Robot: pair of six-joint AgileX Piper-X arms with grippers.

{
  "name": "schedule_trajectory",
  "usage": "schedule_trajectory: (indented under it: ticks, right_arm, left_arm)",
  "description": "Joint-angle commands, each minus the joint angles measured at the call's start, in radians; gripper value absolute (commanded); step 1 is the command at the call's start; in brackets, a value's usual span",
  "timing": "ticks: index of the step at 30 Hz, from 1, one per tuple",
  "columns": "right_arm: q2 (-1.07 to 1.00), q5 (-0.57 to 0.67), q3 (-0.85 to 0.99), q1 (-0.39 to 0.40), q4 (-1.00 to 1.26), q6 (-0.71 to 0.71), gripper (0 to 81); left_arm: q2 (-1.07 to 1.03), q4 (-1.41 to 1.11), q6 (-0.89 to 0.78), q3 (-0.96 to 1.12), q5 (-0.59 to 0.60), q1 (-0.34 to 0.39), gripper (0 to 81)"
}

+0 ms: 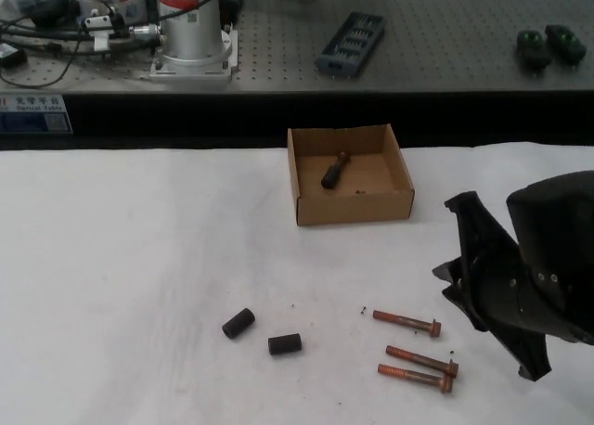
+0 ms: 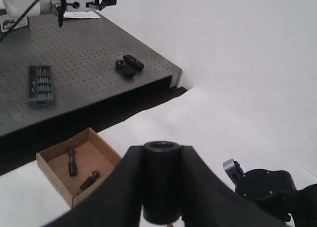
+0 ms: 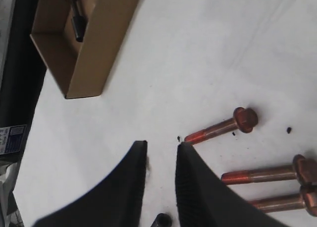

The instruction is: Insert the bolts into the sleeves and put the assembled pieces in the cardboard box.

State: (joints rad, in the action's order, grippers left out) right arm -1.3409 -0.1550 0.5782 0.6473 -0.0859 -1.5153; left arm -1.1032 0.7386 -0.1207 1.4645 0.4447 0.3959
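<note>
Black sleeve (image 2: 161, 187) clamped in the left gripper (image 2: 161, 155); right gripper (image 3: 161, 172) empty beside the bolts (image 3: 223, 128)
The sleeve stands upright between the left fingers, its open end showing at their tips. The right gripper's fingers stand slightly apart with nothing between, over the white cloth (image 1: 139, 258); the nearest bolt's tip lies just beside one fingertip, two more bolts close by. Two loose sleeves (image 1: 238, 323) lie on the cloth well apart from the cardboard box (image 1: 353, 207), which holds two assembled pieces (image 2: 73, 163)
</note>
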Motion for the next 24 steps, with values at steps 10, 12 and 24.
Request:
schedule_trajectory:
  ticks: [10,12,24]
  right_arm:
    - [-0.152,0.115,0.01,0.043,0.163,0.123,18.1]
    - [-0.177,0.179,0.017,0.04,0.165,0.203,17.6]
    - [-0.191,0.278,0.077,-0.032,-0.008,0.749,9.7]
  left_arm:
    - [0.003,0.015,0.053,0.01,-0.06,-0.004,0.6]
    - [0.003,0.017,0.053,0.01,-0.06,-0.004,0.6]
    - [0.003,0.082,0.107,0.01,-0.074,-0.004,0.6]
